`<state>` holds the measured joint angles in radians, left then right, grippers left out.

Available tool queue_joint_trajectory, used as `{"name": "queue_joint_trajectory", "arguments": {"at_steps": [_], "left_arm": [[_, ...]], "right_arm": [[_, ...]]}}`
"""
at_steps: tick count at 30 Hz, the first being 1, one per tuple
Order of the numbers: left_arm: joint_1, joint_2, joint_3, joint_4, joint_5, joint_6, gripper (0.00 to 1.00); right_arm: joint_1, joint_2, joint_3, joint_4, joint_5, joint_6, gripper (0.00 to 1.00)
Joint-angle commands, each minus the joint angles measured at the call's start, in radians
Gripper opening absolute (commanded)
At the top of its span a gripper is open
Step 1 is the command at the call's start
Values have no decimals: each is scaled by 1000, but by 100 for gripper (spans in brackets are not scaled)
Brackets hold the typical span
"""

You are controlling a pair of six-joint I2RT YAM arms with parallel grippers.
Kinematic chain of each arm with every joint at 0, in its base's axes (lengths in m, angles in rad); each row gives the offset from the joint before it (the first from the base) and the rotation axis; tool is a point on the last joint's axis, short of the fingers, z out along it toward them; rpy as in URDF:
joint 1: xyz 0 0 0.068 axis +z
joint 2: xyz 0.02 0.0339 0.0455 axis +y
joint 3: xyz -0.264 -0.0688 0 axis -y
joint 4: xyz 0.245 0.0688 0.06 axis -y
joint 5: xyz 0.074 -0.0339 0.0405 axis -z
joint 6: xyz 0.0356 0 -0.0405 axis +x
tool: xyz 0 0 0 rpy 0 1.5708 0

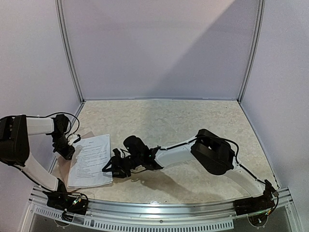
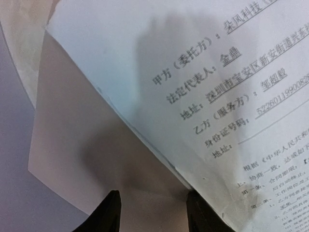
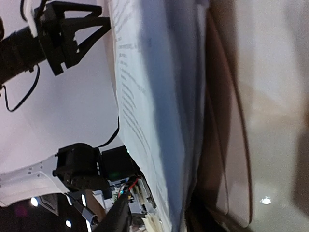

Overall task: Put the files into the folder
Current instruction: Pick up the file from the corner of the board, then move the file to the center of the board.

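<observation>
The files lie as a small stack of white printed sheets at the near-left part of the desk, resting on the taupe folder, whose cover shows beyond their far and left edges. In the left wrist view the top sheet carries lines of Chinese text and sits askew over the folder, with at least 1 more sheet edge showing beneath it.

The left gripper hangs just off the left edge of the stack, its jaws apart and nothing between them.

The right gripper reaches across to the stack's right edge. Its jaws straddle the edge of the sheets; I cannot tell whether they press on the paper.
</observation>
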<state>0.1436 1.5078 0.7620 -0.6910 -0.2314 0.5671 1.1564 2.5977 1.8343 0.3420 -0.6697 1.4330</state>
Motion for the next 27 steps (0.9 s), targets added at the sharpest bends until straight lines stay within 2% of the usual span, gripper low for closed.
{"name": "queue_joint_trajectory", "arguments": {"at_steps": [1, 4, 9, 13, 19, 25, 27], "left_arm": [[-11, 32, -28, -7, 23, -10, 49], [-12, 30, -27, -8, 20, -9, 49], [-4, 0, -10, -38, 41, 5, 49], [26, -39, 50, -98, 78, 7, 52], [59, -86, 139, -181, 115, 8, 56], [58, -74, 167, -205, 127, -10, 57], [58, -59, 167, -203, 128, -19, 57]], "right_arm": [[7, 36, 46, 27, 12, 10, 29], [5, 41, 51, 36, 6, 16, 16], [-4, 10, 49, -4, 5, -22, 0], [-29, -44, 27, -98, 21, -122, 0], [-108, -215, -100, -300, 85, -287, 0], [-235, -389, -347, -314, 45, -385, 0], [-294, -433, -407, -387, 17, -444, 0]]}}
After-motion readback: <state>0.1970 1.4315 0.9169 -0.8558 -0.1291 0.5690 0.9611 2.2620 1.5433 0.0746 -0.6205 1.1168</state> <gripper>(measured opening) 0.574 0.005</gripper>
